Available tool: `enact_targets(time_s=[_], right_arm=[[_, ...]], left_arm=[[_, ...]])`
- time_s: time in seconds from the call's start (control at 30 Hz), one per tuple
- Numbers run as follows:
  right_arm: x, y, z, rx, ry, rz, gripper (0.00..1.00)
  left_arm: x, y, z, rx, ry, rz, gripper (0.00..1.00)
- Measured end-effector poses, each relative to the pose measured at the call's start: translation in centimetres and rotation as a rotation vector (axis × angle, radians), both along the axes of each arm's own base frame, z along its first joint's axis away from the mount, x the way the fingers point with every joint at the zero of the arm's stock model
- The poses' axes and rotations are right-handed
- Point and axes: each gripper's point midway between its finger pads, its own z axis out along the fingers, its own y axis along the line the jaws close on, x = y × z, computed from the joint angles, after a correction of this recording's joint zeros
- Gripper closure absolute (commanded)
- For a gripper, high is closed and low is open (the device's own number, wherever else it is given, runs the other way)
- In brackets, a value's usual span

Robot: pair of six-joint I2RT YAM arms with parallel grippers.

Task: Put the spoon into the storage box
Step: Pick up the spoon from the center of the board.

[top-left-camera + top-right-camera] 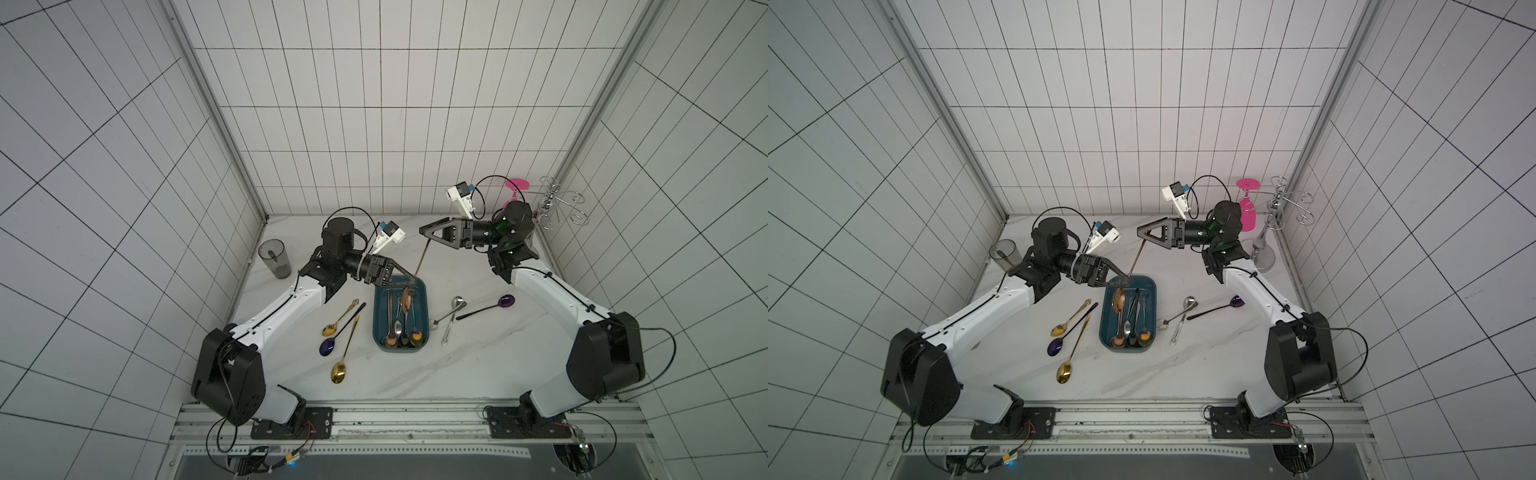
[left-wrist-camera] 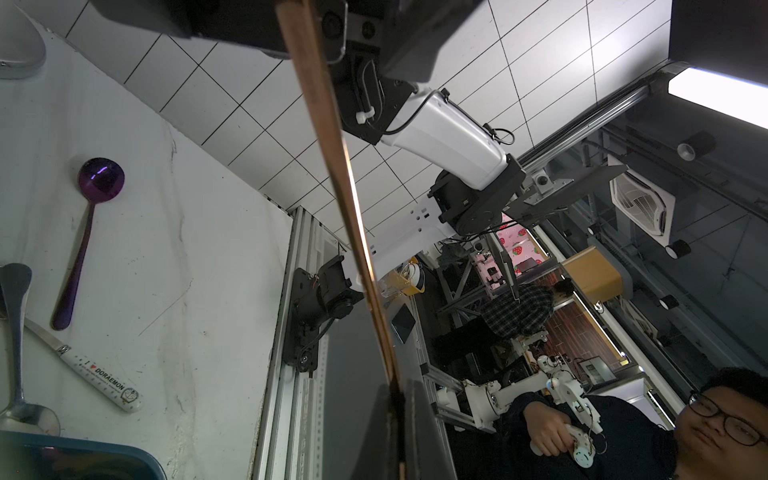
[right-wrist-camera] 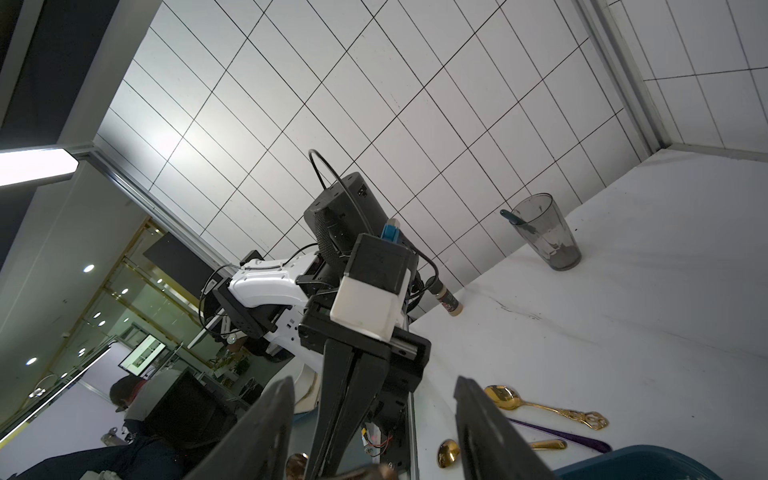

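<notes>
1. One copper spoon (image 1: pixel 406 300) hangs bowl-down over the far end of the single storage box (image 1: pixel 401 350). The left gripper (image 1: pixel 409 277) is clamped on its neck.
2. The right gripper (image 1: pixel 424 230) is at the handle's upper tip, jaws spread.
3. Loose spoons (image 1: pixel 338 374): three left of the box, three right.
4. One grey cup (image 1: pixel 275 257), far left.

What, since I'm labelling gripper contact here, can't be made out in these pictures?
- Whether the open right gripper touches the handle of the copper-coloured metal spoon: too small in both top views, and the right wrist view cuts the handle off at the edge.
- Where the left gripper grips that spoon: dark, blurred close-up in the left wrist view.
- Spoon count in the shallow dark teal plastic storage box: overlapping, too small in both top views.
</notes>
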Motion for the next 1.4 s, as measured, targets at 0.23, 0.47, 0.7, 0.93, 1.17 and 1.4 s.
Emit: enact_targets(time_s=[0.23,0.47,0.7,0.93,1.17,1.4], right_arm=[[-0.4,0.1,0.0,-0.001,-0.013,0.017,0.56],[-0.6,0.1,-0.1,-0.003,-0.021,0.027,0.87],[-0.9,0.1,0.8,-0.01,0.014,0.045,1.0],[-0.9,0.1,0.5,-0.019,0.006,0.044,1.0],[-0.1,0.3,-2.5,-0.081,-0.011,0.01,1.0],[-0.2,1.2,-6.9,-0.216,-0.027,-0.015,1.0]], left_arm=[[-0.2,0.0,0.1,0.0,0.004,-0.01,1.0],[-0.2,0.0,0.1,0.001,0.007,-0.012,1.0],[0.0,0.3,0.2,-0.012,-0.024,-0.007,1.0],[0.4,0.3,-0.3,0.006,0.0,0.015,0.52],[2.8,3.5,0.2,0.016,-0.035,0.182,0.11],[6.2,8.3,-0.6,0.082,-0.081,0.447,0.02]])
